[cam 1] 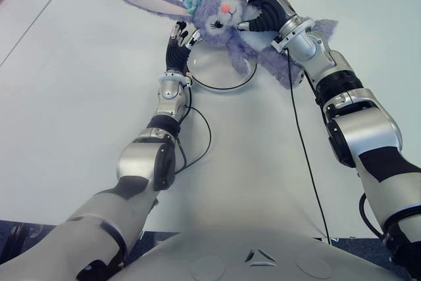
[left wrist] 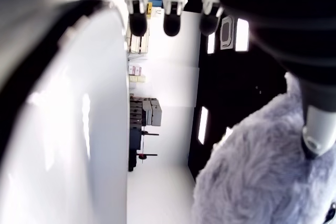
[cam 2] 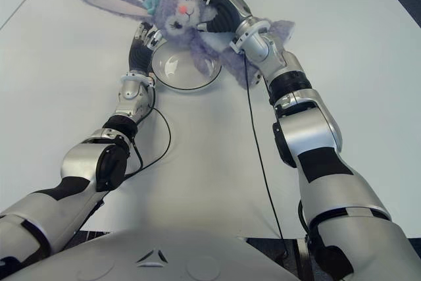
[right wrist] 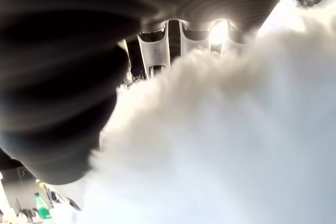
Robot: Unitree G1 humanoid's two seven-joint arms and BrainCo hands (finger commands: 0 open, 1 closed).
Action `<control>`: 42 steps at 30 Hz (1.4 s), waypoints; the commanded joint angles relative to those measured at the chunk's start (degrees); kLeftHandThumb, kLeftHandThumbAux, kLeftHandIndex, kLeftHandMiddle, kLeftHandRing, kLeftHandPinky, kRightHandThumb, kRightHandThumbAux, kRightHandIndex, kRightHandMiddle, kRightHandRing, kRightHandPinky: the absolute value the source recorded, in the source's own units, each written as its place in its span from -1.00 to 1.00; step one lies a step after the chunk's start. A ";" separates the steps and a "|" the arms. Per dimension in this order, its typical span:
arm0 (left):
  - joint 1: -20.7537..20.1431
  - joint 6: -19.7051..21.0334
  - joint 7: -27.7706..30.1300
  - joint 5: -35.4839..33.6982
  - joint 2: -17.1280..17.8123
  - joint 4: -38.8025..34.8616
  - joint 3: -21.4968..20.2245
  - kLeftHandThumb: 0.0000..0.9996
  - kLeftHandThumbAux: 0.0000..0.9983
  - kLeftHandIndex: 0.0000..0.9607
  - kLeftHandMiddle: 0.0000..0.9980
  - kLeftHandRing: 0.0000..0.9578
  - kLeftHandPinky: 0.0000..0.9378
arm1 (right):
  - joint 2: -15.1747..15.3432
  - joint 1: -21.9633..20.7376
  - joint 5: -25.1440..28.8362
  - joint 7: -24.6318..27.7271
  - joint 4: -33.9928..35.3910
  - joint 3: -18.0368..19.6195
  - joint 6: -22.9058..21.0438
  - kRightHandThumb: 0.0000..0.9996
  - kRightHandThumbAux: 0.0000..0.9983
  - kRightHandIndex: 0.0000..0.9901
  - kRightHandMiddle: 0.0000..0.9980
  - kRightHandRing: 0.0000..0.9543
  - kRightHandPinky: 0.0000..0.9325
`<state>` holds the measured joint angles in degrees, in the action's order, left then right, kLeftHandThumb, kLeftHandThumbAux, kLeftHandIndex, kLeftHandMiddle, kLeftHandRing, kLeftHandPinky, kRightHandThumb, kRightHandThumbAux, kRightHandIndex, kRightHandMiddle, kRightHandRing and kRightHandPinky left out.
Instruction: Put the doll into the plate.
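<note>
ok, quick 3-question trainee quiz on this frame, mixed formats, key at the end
1. True or false: the doll lies fully inside the plate.
2. Which robot hand grips the doll's head? A) left B) right C) neither
3. Fill in: the left robot hand is at the plate's ____ rim, on the robot's left side.

Key:
1. False. The doll is held over the plate's far edge, with its ears and body beyond the rim.
2. B. The right robot hand is closed round the head.
3. Left.
</note>
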<state>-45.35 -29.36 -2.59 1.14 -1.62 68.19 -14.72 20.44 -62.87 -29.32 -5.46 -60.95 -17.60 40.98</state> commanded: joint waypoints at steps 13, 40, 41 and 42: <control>15.12 9.86 -1.88 0.71 -5.27 9.96 0.58 -1.00 0.12 -1.00 -0.96 -0.98 -1.00 | -5.37 -4.04 -2.83 -2.50 -3.11 -4.00 2.71 -0.26 0.73 0.61 0.76 0.80 0.74; 14.99 10.13 -2.92 1.04 -6.09 10.03 0.98 -1.00 0.11 -1.00 -0.96 -0.97 -0.99 | -9.51 -6.06 -2.02 -1.99 -6.18 -5.48 3.18 -0.29 0.73 0.57 0.72 0.75 0.67; 15.01 10.06 -2.87 0.93 -6.17 10.02 0.89 -1.00 0.11 -1.00 -0.95 -0.97 -0.99 | -9.64 -5.87 -1.90 -1.93 -6.22 -5.45 3.24 -0.29 0.72 0.56 0.72 0.75 0.67; 15.01 9.96 -2.78 0.74 -6.24 10.00 0.73 -1.00 0.11 -1.00 -0.95 -0.97 -0.99 | -9.86 -5.64 -1.83 -1.97 -6.32 -5.44 3.29 -0.29 0.72 0.56 0.71 0.75 0.67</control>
<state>-45.37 -29.36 -5.35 1.12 -1.79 68.19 -14.79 15.73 -67.15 -30.46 -8.55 -66.60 -21.24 40.98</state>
